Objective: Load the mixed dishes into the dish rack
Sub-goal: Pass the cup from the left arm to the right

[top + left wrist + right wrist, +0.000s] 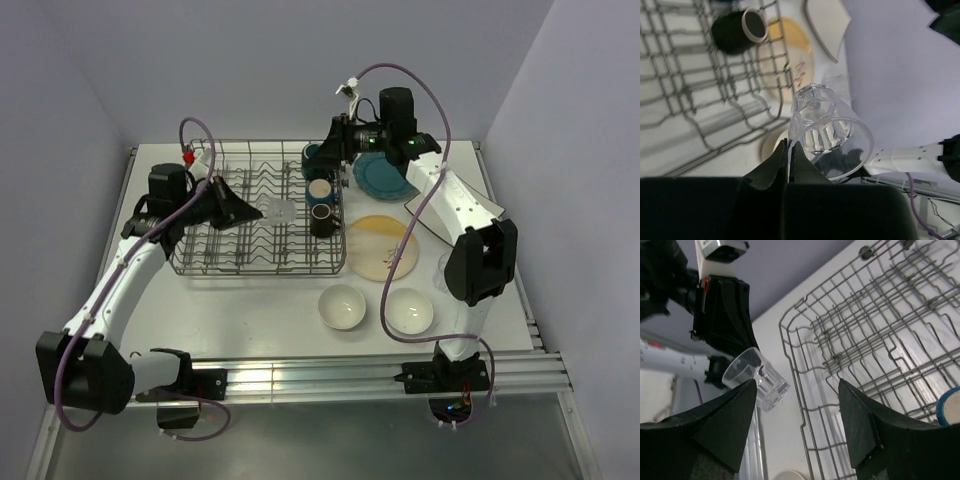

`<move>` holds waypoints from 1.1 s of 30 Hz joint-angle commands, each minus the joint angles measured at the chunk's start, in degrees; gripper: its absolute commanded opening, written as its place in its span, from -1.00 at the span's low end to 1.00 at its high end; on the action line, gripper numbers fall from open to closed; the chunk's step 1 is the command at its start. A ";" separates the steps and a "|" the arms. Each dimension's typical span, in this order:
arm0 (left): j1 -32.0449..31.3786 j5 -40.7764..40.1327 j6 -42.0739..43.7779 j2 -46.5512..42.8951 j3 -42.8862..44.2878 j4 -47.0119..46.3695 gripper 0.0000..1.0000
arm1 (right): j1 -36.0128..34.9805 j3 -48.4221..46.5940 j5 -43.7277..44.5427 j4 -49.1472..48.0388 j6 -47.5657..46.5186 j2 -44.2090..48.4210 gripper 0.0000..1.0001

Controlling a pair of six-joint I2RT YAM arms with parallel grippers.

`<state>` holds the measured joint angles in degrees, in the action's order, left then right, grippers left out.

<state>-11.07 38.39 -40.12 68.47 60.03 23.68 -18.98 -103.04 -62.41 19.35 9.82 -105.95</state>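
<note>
1. Left gripper reaches in over the middle of the rack. Its fingers are pressed together on the wall of a clear glass, pinching it at the rim.
2. The glass is tipped on its side, mouth toward the left wrist camera and base pointing right. It sits over the rack wires; can't tell whether it touches them.
3. The right end of the rack holds three mugs in a row: teal mug at the back, two dark mugs nearer the front.
4. Right gripper hovers at the rack's back right corner, just beside the teal mug. Its fingers are spread wide with nothing between them.
5. On the table right of the rack, the teal plate is at the back. The yellow plate is just beside the rack's right edge. The white square plate is further right, partly hidden under the right arm in the top view.
6. Two white bowls stand side by side, not touching, near the rack's front right corner.
</note>
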 commanded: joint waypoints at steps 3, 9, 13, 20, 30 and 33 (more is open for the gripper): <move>3.07 12.22 -12.95 5.96 1.75 -29.69 -1.00 | 0.97 5.39 7.30 -22.05 32.23 1.80 0.67; 4.83 13.20 -21.92 12.12 5.18 -43.88 -1.00 | 1.40 14.00 10.29 -40.60 57.09 1.63 0.81; 4.83 12.15 -23.86 15.11 6.59 -51.53 -1.00 | 1.32 17.61 12.66 -44.40 67.33 0.84 0.86; 4.83 12.50 -25.80 18.98 8.52 -56.90 -1.00 | 0.88 17.97 14.25 -49.58 77.53 -0.92 0.96; 4.74 13.37 -29.14 21.71 8.35 -62.70 -1.00 | -3.42 14.72 14.34 -49.33 81.76 -2.85 0.95; 4.74 13.90 -29.84 22.15 8.44 -63.58 -1.00 | -4.74 13.93 14.69 -48.36 82.28 -3.73 0.89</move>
<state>-6.28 50.46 -68.42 90.72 66.02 -33.76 -22.39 -85.84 -48.47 -27.99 90.74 -108.75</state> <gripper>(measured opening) 0.037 0.952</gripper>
